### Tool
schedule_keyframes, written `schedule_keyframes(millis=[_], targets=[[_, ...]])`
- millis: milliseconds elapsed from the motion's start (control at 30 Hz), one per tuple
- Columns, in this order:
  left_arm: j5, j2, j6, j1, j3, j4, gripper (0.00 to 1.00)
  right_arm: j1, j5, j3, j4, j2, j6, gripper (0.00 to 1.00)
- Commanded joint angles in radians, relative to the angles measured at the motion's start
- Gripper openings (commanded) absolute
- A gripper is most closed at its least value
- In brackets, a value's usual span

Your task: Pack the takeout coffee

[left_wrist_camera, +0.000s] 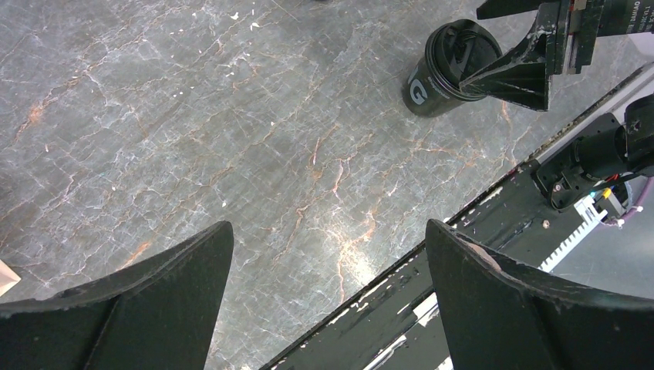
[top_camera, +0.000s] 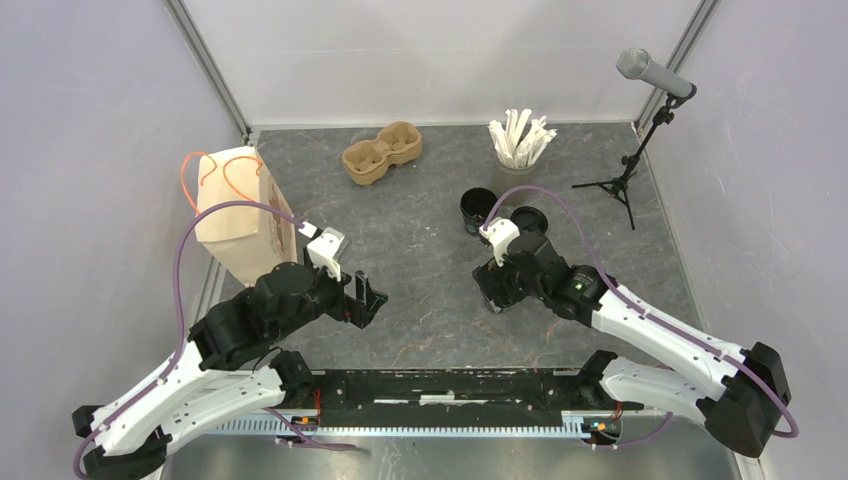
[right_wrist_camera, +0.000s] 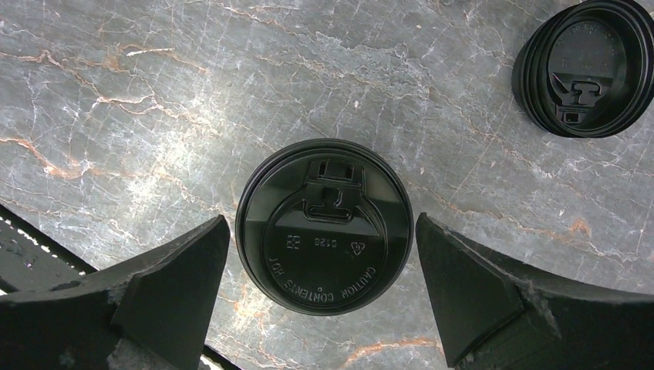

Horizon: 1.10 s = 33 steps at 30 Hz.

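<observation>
The coffee (left_wrist_camera: 443,58) stands upright and lidded on the surface (top_camera: 420,260), right of the middle and nearer the near edge than the far one. The right hand (right_wrist_camera: 321,223) reaches to it at a slant, released, one finger on either side of the lid with a gap at each. That reads as lining up for a grip on the cup, not yet made. The left hand (left_wrist_camera: 328,227) is released too and grasps nothing. It hovers over bare surface left of the middle, probably waiting its turn.

A paper bag (top_camera: 235,215) stands upright at the left edge, close to the left arm, likely where the packed drink ends up. The pulp carrier (top_camera: 382,152) lies near the far edge, both wells showing empty. A cup of white sticks (top_camera: 520,140) stands to its right along that edge. Just beyond the coffee sit an open black cup (top_camera: 477,210) and a stack of lids (right_wrist_camera: 586,65).

The surface is dark grey stone-patterned with orange veins. Pale plain walls close in three sides. A microphone (top_camera: 655,75) on a small tripod stands at the far right corner.
</observation>
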Motion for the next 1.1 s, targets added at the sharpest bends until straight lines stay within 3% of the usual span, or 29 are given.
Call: schedule_keyframes(millis=[0,467,800,900,1067], targets=[[-0.016,-0.004,0.054,-0.003,0.002,0.028,1.00,0.005,0.022,0.023,0.028,0.003,0.005,0.98],[-0.020,-0.016,0.053,-0.003,0.000,0.028,1.00,0.006,0.040,-0.030,0.047,0.027,0.015,0.93],[-0.020,-0.029,0.052,-0.003,0.000,0.025,1.00,-0.010,0.172,-0.053,0.011,0.003,0.048,0.92],[-0.014,-0.034,0.051,-0.003,-0.001,0.026,1.00,-0.079,0.182,-0.075,0.008,-0.017,0.056,0.93],[-0.004,-0.045,0.047,-0.003,-0.003,0.016,1.00,-0.293,0.104,-0.103,0.017,-0.048,0.038,0.91]])
